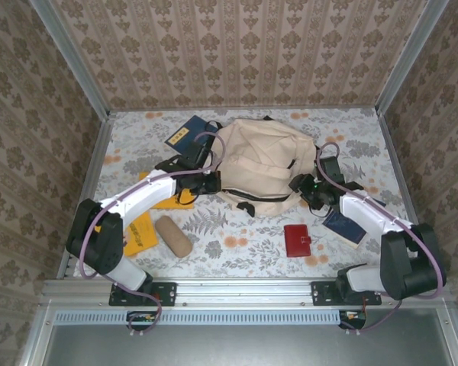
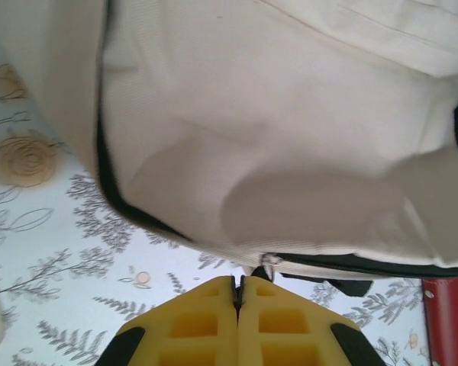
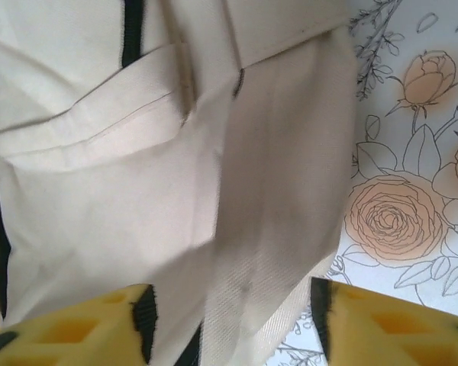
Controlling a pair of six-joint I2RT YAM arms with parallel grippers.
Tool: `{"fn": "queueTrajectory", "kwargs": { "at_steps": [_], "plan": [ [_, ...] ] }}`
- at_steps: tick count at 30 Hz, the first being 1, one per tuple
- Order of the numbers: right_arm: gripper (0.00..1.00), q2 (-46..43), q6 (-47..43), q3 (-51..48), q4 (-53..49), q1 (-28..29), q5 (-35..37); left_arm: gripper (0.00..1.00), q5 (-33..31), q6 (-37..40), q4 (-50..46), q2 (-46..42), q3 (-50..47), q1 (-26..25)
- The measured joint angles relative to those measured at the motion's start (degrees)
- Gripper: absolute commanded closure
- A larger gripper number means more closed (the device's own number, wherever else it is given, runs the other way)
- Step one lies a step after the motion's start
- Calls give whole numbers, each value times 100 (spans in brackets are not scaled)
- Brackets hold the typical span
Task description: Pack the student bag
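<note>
The student bag point(image 1: 261, 162), a big cream backpack with black straps, lies at the middle back of the table. My left gripper point(image 1: 212, 181) is at its lower left edge. In the left wrist view its yellow fingers point(image 2: 206, 320) are pressed together, and a thin black zipper pull point(image 2: 256, 271) with a metal ring runs from the bag's zip point(image 2: 366, 263) into the tips. My right gripper point(image 1: 302, 187) is at the bag's right side. It stands open, with a loose fold of cream fabric point(image 3: 267, 229) lying between its fingers point(image 3: 130, 320).
A dark blue booklet point(image 1: 186, 132) lies behind the left arm. Yellow notebooks point(image 1: 140, 233) and a tan pencil pouch point(image 1: 173, 236) lie at front left. A red wallet point(image 1: 297, 240) is in front of the bag, and a blue notebook point(image 1: 342, 226) lies under the right arm.
</note>
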Motion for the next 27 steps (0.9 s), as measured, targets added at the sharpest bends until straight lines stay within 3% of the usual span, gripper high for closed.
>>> {"fn": "queueTrajectory", "kwargs": {
  "at_steps": [7, 14, 21, 27],
  "plan": [
    [31, -896, 680, -15, -415, 649, -28, 100, 140, 52, 144, 103, 44, -376],
    [32, -721, 2238, -385, 380, 1871, -74, 100, 205, 48, 350, 138, 160, -715],
    [43, -37, 2931, -385, 1309, 2015, -129, 100, 225, 7, 422, 138, 166, -911],
    [49, 17, 3163, -385, 1600, 2013, -26, 100, 221, 7, 420, 138, 168, -916]
  ]
}}
